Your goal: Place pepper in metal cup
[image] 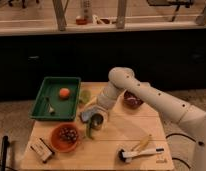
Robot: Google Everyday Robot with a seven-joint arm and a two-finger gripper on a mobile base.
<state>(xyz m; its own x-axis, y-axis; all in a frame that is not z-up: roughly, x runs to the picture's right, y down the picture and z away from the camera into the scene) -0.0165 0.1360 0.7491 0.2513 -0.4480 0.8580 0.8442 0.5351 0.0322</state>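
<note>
A single raised camera looks down at the table (131, 127) from afar, pincer (91, 117) near frame centre.

The tray (56, 79) sits at the back left of the table (121, 131), with a round fruit (64, 92) in it. Just right of the tray stands a second cup (85, 96). In front of that cup, near the table's middle, stands the metal cup (97, 122). The gripper (90, 116) hangs just above and left of its rim. The pepper (88, 131) is outside the metal cup, just beside its left wall, between it and the front bowl (53, 138). A box (42, 149) lies at the front left corner, and a rear bowl (136, 103) sits behind the arm (146, 95).
</note>
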